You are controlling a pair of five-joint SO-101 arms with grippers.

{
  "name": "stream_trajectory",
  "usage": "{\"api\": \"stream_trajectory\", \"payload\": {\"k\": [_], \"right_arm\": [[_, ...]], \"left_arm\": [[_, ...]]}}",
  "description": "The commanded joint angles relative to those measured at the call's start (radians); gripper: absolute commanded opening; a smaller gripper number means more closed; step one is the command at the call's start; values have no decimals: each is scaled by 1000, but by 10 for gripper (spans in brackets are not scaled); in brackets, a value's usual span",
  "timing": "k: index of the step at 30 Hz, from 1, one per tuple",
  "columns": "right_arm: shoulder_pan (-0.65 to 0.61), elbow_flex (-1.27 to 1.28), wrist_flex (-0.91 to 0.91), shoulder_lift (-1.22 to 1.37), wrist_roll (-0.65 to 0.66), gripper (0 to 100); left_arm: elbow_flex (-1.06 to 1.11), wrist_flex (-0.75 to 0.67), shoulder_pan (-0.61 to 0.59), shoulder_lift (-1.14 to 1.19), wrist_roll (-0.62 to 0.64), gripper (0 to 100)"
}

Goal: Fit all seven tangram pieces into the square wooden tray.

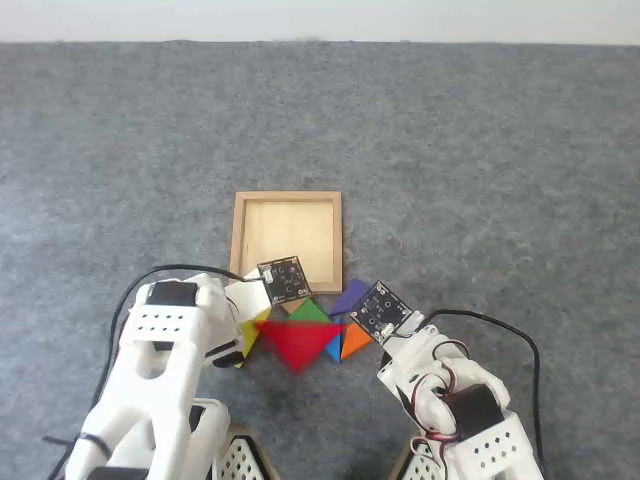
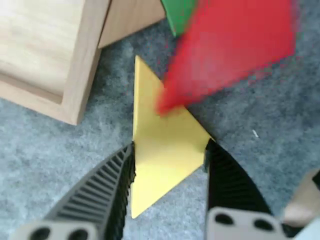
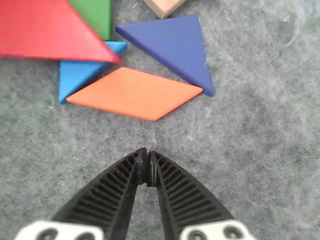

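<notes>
Surface: grey felt-like mat [image 1: 480,180] covers the table, with a pale wall [image 1: 320,18] along its far edge.
High view, tray: your square wooden tray [image 1: 237,240] sits mid-mat, and every piece lies outside it.
High view, pieces: they cluster just in front of the tray's near rim. The large red wooden triangle [image 1: 297,342] is central, the green piece [image 1: 309,311] behind it and the yellow wooden triangle [image 1: 250,330] to its left. To its right are the dark blue triangle [image 1: 350,295], orange parallelogram [image 1: 356,342] and light blue triangle [image 1: 333,350].
High view, arms: your left arm [image 1: 160,360] enters from the near left and your right arm [image 1: 455,395] from the near right.
Left wrist view, tool: your left gripper [image 2: 170,160] presses its black fingers against opposite edges of the yellow wooden triangle, just beside the tray's outer corner. The blurred red triangle overlaps the yellow one's far part.
Right wrist view, tool: your right gripper [image 3: 146,170] has its jaws together over the mat, near the orange parallelogram but apart from it.
Right wrist view, pieces: the orange parallelogram touches the light blue triangle, and a corner of the wooden tray [image 3: 162,5] lies beyond the dark blue triangle.
</notes>
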Motion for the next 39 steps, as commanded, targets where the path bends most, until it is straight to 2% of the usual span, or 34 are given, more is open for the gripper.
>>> {"api": "stream_trajectory", "payload": {"k": [1,7,11,13,16,20,23,27,31,36,39], "right_arm": [[-7,17,2,-19,-9,8],[-7,17,2,-19,-9,8],[-7,17,2,-19,-9,8],[-7,17,2,-19,-9,8],[-7,17,2,-19,-9,8],[-7,17,2,-19,-9,8],[-7,17,2,-19,-9,8],[-7,17,2,-19,-9,8],[-7,17,2,-19,-9,8],[-7,17,2,-19,-9,8],[-7,17,2,-19,-9,8]], "left_arm": [[-12,-3,-6,-32,-11,187],[-12,144,3,-255,-18,187],[31,221,2,-416,-69,186],[48,238,-2,-473,-84,154],[50,242,0,-509,-86,97],[25,249,-6,-493,-81,99],[-33,310,-6,-465,-75,104],[-113,330,-5,-420,69,160],[-116,319,-2,-382,147,240],[-59,157,-6,-315,259,255],[-51,104,-3,-259,324,254]]}}
